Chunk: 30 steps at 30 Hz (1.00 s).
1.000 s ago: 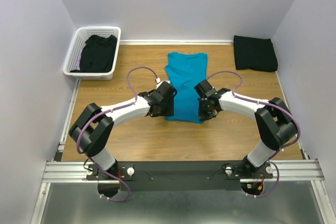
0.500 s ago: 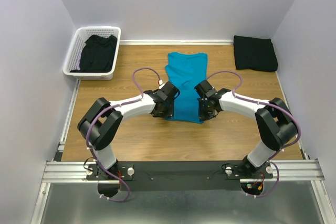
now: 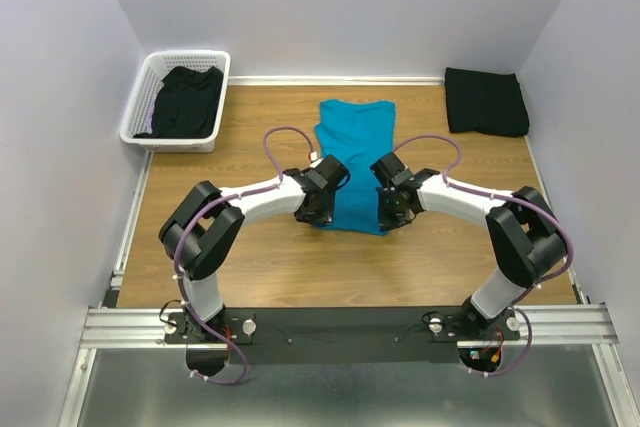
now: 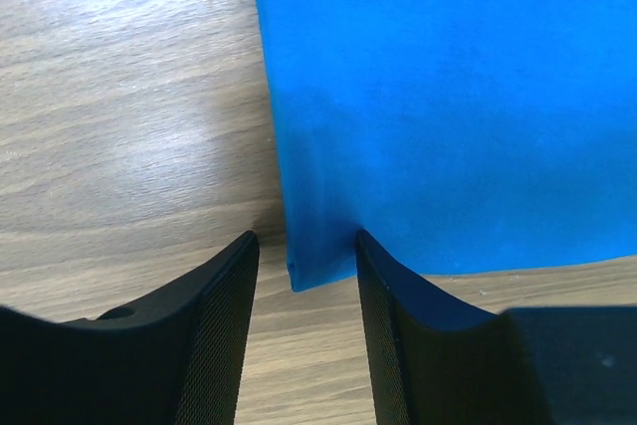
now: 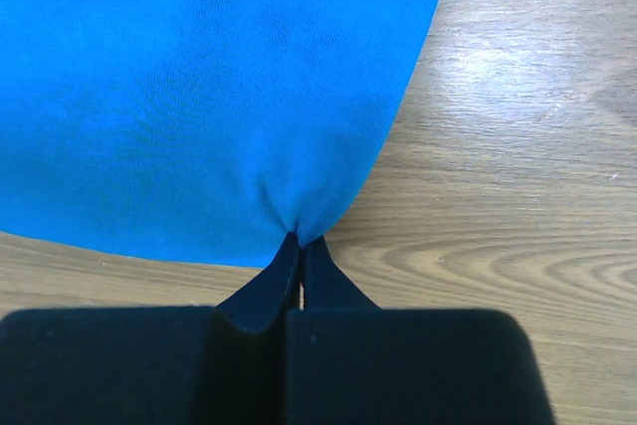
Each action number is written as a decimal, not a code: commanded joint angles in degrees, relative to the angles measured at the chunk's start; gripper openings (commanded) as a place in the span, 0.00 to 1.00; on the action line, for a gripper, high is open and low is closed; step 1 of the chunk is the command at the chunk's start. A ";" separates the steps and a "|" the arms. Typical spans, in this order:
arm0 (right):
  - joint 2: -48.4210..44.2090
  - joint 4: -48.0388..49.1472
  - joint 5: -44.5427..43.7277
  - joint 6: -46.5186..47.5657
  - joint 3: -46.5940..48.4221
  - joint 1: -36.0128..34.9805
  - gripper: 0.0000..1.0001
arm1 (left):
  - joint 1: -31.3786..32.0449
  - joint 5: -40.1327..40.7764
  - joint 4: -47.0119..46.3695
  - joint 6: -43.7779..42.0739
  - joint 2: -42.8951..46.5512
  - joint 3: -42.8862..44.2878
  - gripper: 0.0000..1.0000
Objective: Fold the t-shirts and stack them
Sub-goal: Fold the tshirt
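Observation:
A teal-blue t-shirt (image 3: pixel 355 142), folded into a long strip, lies on the middle of the wooden table. My left gripper (image 3: pixel 322 209) is at its near left corner. In the left wrist view its jaws (image 4: pixel 304 238) stand open, one on each side of that corner of the teal t-shirt (image 4: pixel 448 97), with a gap on either side. My right gripper (image 3: pixel 388 212) is at the near right corner. It is shut (image 5: pixel 302 238), pinching a pucker of the teal t-shirt (image 5: pixel 199 77). A folded black t-shirt (image 3: pixel 486 101) lies at the back right. Another black t-shirt (image 3: pixel 185 99) sits crumpled in the basket.
The white lattice basket (image 3: pixel 190 55) stands at the back left corner against the wall. Grey walls close in the table on three sides. Bare wood (image 3: pixel 250 127) lies between the basket and the teal t-shirt.
My left gripper has come down at the teal t-shirt's near left corner, and its jaws have narrowed. The right gripper has stayed put, still shut on the fabric.

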<state>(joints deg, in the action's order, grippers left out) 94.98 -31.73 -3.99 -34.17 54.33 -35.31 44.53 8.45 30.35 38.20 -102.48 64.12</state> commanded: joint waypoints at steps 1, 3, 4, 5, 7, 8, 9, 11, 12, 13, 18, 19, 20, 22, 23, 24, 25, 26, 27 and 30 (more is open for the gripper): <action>3.11 -3.69 -2.25 1.22 -3.79 -0.72 0.01 | 1.61 -1.06 3.14 -0.14 -4.57 -1.45 0.51; 2.84 -3.61 -2.43 1.30 -3.70 -0.64 0.01 | 1.96 -1.59 3.75 -0.23 -5.45 -1.63 0.50; 2.84 -3.52 -2.43 1.30 -3.70 -0.72 0.01 | 2.05 -1.42 4.10 -0.14 -5.63 -1.54 0.49; 2.76 -3.52 -2.43 1.39 -3.61 -0.73 0.01 | 2.14 -1.42 4.54 -0.14 -5.80 -1.54 0.47; 2.67 -3.52 -2.43 1.30 -3.52 -0.64 0.01 | 2.31 -1.42 4.98 0.04 -5.89 -1.54 0.44; 2.58 -3.43 -2.34 1.22 -3.52 -0.64 0.00 | 2.31 -1.42 5.16 0.12 -5.89 -1.54 0.40; 2.41 -3.34 -2.43 1.13 -3.35 -0.64 0.01 | 2.40 -1.50 5.25 0.21 -5.89 -1.63 0.39; 2.23 -3.26 -2.43 1.21 -3.44 -0.64 0.00 | 2.49 -1.42 5.60 0.30 -6.07 -1.71 0.33; 2.14 -3.17 -2.43 1.21 -3.35 -0.72 0.01 | 2.57 -1.42 5.60 0.30 -6.24 -1.71 0.31; 2.05 -3.08 -2.51 1.13 -3.35 -0.64 0.01 | 2.66 -1.59 5.60 0.30 -6.42 -1.80 0.26; 2.23 -3.08 -1.81 2.44 -3.09 -0.64 0.01 | 2.66 -1.24 5.25 0.21 -6.25 -2.77 0.00; 1.97 -3.25 -1.38 2.62 -3.09 -0.72 0.01 | 2.66 -1.07 5.33 0.21 -5.81 -2.94 0.00; 0.83 -3.78 -0.94 2.71 -3.52 -0.73 0.00 | 2.66 -1.24 5.68 0.13 -4.67 -3.55 0.00; -0.84 -4.57 1.51 2.88 -3.79 -0.64 0.00 | 2.84 -1.59 6.12 -0.05 -2.83 -4.52 0.00; -1.81 -5.88 2.48 3.32 -4.05 -0.64 0.00 | 3.01 -1.59 7.08 -0.05 -1.69 -5.14 0.00; -3.12 -7.02 3.45 4.37 -4.14 -0.64 0.01 | 3.71 -1.51 7.62 -0.14 1.11 -6.36 0.00; -3.83 -8.69 3.72 4.90 -3.97 -0.64 0.00 | 4.33 -1.42 8.58 -0.05 2.70 -6.98 0.00; -4.36 -12.53 6.34 5.95 -3.88 -0.81 0.00 | 5.03 -0.72 10.76 0.47 4.46 -7.95 0.00; -6.54 -14.49 6.88 6.22 -3.79 -0.81 0.00 | 6.08 -0.37 11.83 1.00 7.78 -8.48 0.00; -11.29 -20.12 10.48 6.22 -4.14 -0.73 0.00 | 9.51 -3.51 14.56 2.14 12.81 -11.20 0.00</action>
<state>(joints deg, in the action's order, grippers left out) 89.45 -38.87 2.07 -30.37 51.37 -35.88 50.78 6.85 33.58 39.38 -95.33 56.88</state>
